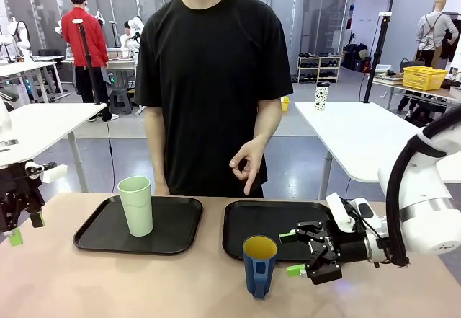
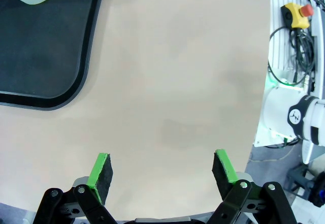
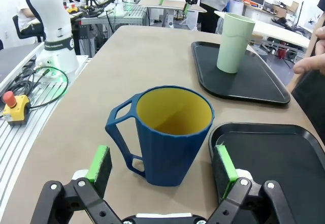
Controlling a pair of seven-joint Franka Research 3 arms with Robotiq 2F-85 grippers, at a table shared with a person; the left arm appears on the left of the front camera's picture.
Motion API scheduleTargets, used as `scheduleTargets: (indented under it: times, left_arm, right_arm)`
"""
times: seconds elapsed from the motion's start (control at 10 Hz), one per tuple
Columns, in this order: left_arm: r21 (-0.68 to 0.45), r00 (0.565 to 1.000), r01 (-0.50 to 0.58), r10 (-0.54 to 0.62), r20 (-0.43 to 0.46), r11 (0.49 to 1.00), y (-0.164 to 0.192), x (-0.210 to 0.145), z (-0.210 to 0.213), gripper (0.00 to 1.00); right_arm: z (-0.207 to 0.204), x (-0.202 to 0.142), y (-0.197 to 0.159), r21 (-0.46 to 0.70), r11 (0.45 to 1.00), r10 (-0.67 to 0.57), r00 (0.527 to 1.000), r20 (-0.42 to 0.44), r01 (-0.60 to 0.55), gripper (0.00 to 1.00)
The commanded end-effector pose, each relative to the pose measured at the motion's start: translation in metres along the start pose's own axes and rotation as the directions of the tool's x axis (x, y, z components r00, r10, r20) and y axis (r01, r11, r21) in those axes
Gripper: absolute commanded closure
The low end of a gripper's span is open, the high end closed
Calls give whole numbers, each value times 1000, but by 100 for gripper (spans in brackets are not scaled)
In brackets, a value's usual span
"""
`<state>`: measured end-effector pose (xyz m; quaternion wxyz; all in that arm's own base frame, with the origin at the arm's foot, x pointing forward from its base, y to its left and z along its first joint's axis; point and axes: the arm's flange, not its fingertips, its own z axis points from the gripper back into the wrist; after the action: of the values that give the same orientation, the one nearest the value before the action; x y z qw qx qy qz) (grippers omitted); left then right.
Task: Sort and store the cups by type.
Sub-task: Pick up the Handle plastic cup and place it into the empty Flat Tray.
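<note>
The pale green tumbler [image 1: 135, 205] stands upright on the left black tray [image 1: 173, 237]. The dark blue mug [image 1: 258, 264], yellow inside, stands on the bare table just in front of the right black tray [image 1: 274, 221]. My right gripper [image 1: 291, 253] is open and lies level beside the mug on its right, not touching it. In the right wrist view the mug [image 3: 167, 132] stands just ahead of the open gripper [image 3: 162, 164], handle to picture left, with the tumbler [image 3: 234, 42] farther off. My left gripper [image 1: 25, 228] hangs open at the table's left edge. Its own view shows the gripper [image 2: 162, 165] over bare table.
A person in a black shirt stands at the far side, one hand [image 1: 247, 163] hanging above the right tray. The right tray [image 3: 274, 158] holds nothing. A corner of the left tray [image 2: 45, 56] lies ahead of my left gripper. Cables and an emergency stop button [image 3: 11, 102] lie beside the table.
</note>
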<state>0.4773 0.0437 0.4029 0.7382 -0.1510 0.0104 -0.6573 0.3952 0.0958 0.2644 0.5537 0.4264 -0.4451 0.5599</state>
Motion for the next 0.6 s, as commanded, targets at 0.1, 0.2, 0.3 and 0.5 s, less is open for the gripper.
scheduleTargets:
  times: [0.1, 0.2, 0.3, 0.5]
  left_arm:
    - [2, 1000, 7, -7, -3, 1000, 0, -1, 1, 0]
    - [2, 1000, 7, -7, -3, 1000, 0, -1, 1, 0]
    - [2, 1000, 7, -7, -3, 1000, 0, -1, 1, 0]
    - [2, 1000, 7, -7, -3, 1000, 0, -1, 1, 0]
  right_arm:
    - [-10, -7, -11, 16, 1000, -21, 1000, -9, 21, 0]
    - [-13, -9, -12, 14, 999, -31, 999, -12, 31, 0]
    - [-16, -11, -14, 13, 999, -41, 999, -19, 41, 0]
    - [-22, -16, -18, 16, 998, -56, 998, -11, 57, 0]
